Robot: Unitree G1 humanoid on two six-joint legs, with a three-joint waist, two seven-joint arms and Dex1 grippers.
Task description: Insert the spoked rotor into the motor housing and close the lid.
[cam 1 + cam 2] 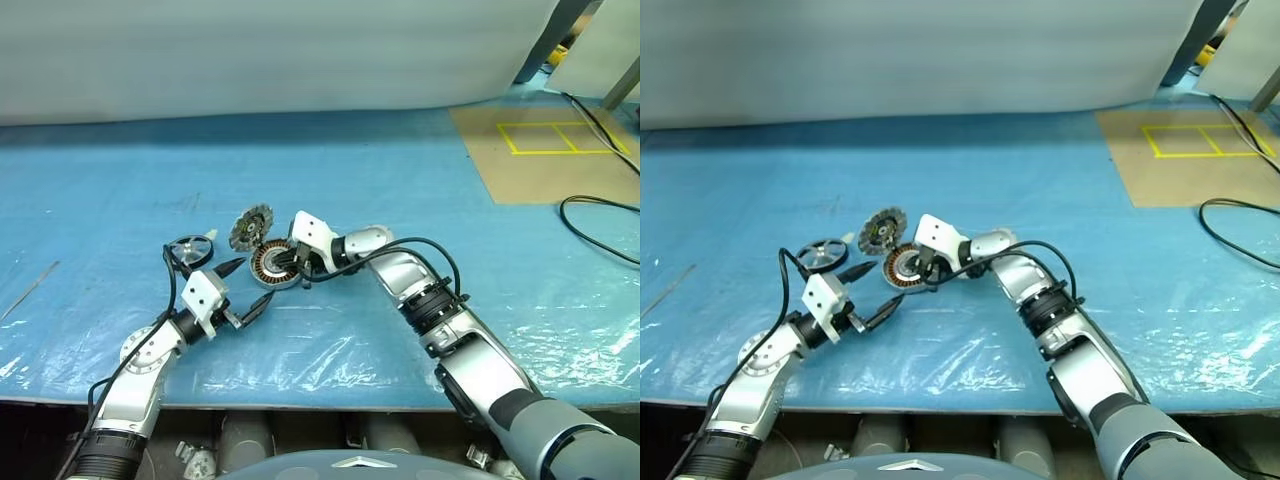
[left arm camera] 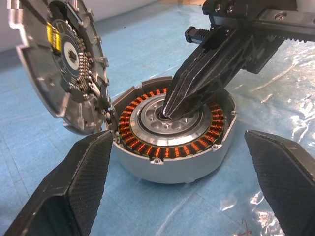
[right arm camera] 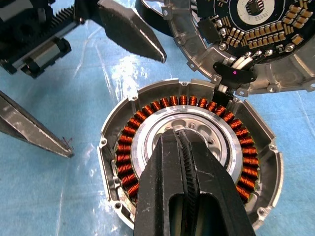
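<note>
The motor housing [image 2: 172,142] is seen lying on the blue plastic-covered table [image 1: 400,180], open at the top, so that its ring of copper-orange windings around a grey metal centre with a circle of small holes is laid bare. No rotor is seated in it: the spoked rotor [image 1: 190,250], a thin dark ring with slim spokes to a small hub, is found flat on the sheet, near the housing on the robot's left and apart from it. The lid [image 3: 256,34] is stood up at the housing's far rim, tilted back, and appears to be joined to the housing by a short bundle of wires; its inner face is shown, with a dark circuit board and a ring of small contacts. The task is therefore judged to be at an early stage: the insertion is not yet done, and the closing of the lid is left after it. The right gripper [image 2: 172,110] is held with its fingers pressed together, nothing between them, and the tips are set down at the central bore of the housing. The left gripper [image 1: 238,290] is kept spread wide and empty, just in front of the housing and touching nothing.
</note>
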